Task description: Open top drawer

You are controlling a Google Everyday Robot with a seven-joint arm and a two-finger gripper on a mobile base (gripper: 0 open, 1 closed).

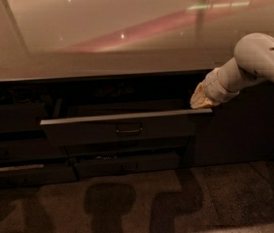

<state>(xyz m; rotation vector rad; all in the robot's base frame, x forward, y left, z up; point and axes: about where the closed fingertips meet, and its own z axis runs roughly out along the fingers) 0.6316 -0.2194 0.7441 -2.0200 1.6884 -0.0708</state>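
Note:
The top drawer (127, 127) stands pulled partway out from under the counter, its pale grey top edge catching light and a small bar handle (128, 129) at its centre. The dark hollow behind its front shows little. My gripper (201, 99) comes in from the right on a white arm (261, 62) and hangs just above the right end of the drawer's top edge, apart from the handle.
A wide glossy counter (117, 28) overhangs the cabinet. Narrower drawer fronts sit to the left (10, 118) and below (127, 165), one of them slightly ajar. A dark cabinet panel (244, 130) fills the right. Speckled floor (142, 203) lies in front.

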